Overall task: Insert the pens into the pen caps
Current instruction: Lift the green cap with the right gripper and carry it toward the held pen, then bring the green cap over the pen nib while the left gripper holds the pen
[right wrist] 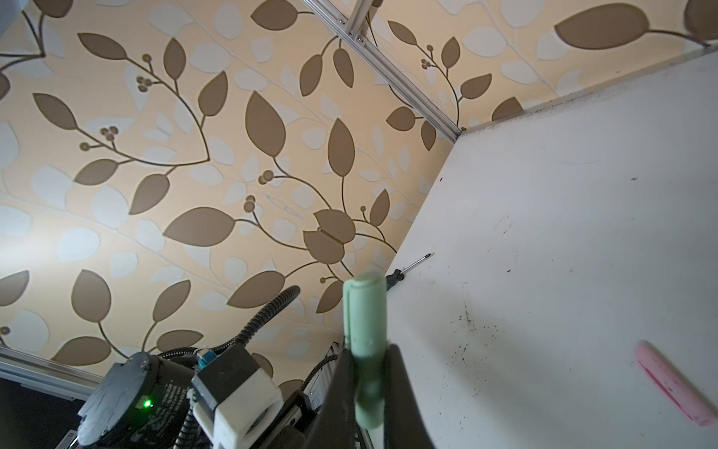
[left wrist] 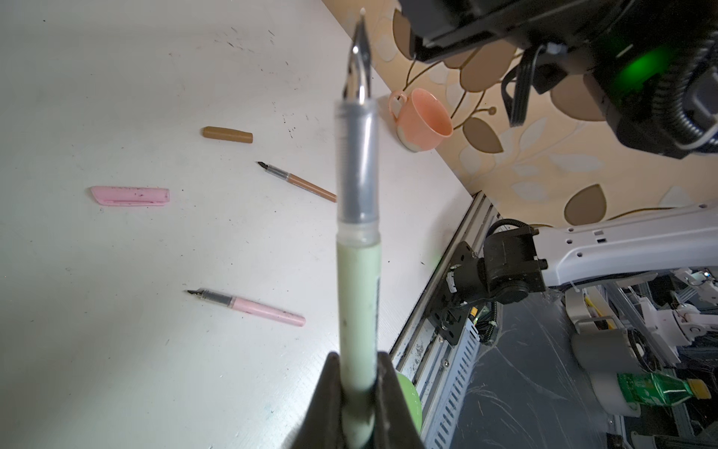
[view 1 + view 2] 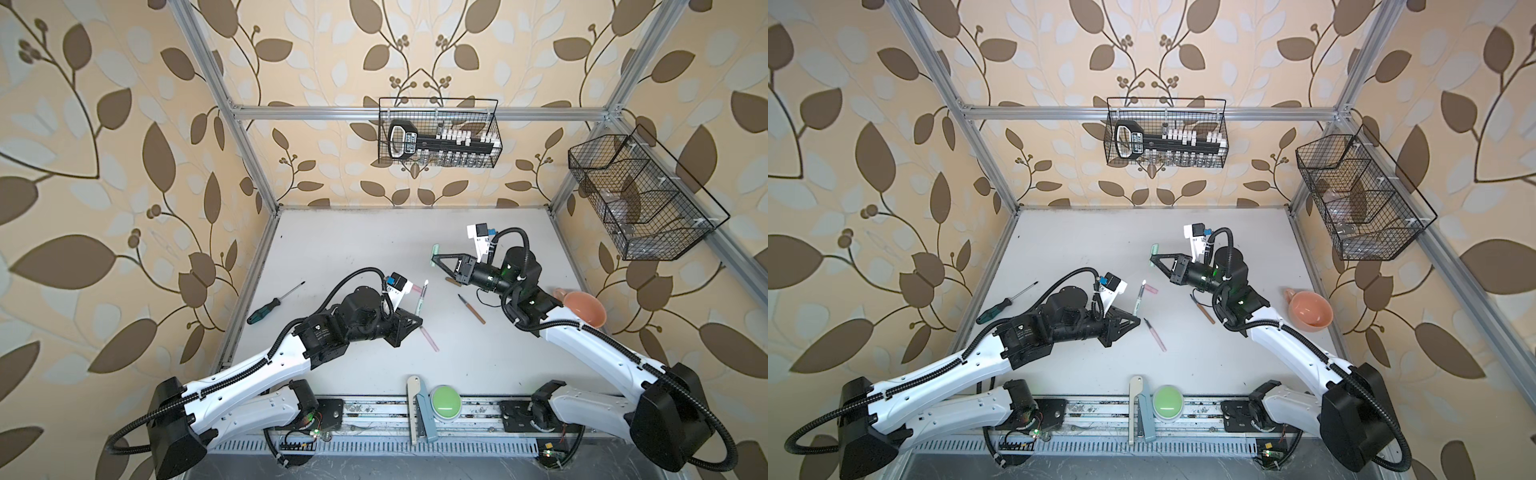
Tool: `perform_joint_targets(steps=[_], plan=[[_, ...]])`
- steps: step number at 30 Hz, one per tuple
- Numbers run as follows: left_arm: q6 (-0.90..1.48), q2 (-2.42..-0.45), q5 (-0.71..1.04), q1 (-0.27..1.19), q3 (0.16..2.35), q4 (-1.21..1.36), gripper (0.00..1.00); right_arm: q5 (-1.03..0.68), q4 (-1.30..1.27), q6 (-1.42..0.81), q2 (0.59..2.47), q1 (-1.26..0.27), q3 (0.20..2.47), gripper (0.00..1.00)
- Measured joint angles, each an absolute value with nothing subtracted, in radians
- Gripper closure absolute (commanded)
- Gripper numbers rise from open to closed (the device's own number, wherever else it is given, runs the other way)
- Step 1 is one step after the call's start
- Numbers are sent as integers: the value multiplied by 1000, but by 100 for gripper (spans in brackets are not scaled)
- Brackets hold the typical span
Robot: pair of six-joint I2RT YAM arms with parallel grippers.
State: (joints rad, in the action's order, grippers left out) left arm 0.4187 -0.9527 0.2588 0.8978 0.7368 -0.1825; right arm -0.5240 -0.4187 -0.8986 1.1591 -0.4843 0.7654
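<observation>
My left gripper [image 3: 417, 321] [image 2: 357, 359] is shut on the lower barrel of the green pen [image 3: 420, 302] [image 2: 357, 272], whose dark tip points up and away. My right gripper [image 3: 434, 262] [image 1: 367, 352] is shut on the green cap [image 3: 435, 250] [image 1: 365, 311], held above the table farther back, apart from the pen. On the table lie the pink pen [image 3: 429, 338] [image 2: 248, 307], the pink cap [image 3: 1152, 289] [image 2: 130, 195], the brown pen [image 3: 471, 309] [image 2: 299, 182] and the brown cap [image 3: 453, 282] [image 2: 227, 134].
A green-handled screwdriver [image 3: 270, 307] lies at the table's left edge. An orange cup [image 3: 579, 309] sits by the right edge. A green button [image 3: 445, 401] and a stapler-like tool [image 3: 424, 411] sit on the front rail. Wire baskets [image 3: 438, 133] [image 3: 636, 195] hang on the walls.
</observation>
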Motion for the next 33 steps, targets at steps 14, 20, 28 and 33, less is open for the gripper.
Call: perform_joint_targets(steps=[14, 20, 28, 33], plan=[[340, -999, 255, 905, 760, -168, 100, -432, -399, -878, 1056, -511, 715, 94], [333, -999, 254, 905, 762, -161, 100, -412, -397, -874, 1055, -528, 704, 94], [327, -999, 255, 905, 762, -161, 100, -388, -410, -876, 1056, -566, 677, 94], [314, -997, 251, 905, 762, -161, 100, -380, -418, -878, 1053, -569, 677, 94]])
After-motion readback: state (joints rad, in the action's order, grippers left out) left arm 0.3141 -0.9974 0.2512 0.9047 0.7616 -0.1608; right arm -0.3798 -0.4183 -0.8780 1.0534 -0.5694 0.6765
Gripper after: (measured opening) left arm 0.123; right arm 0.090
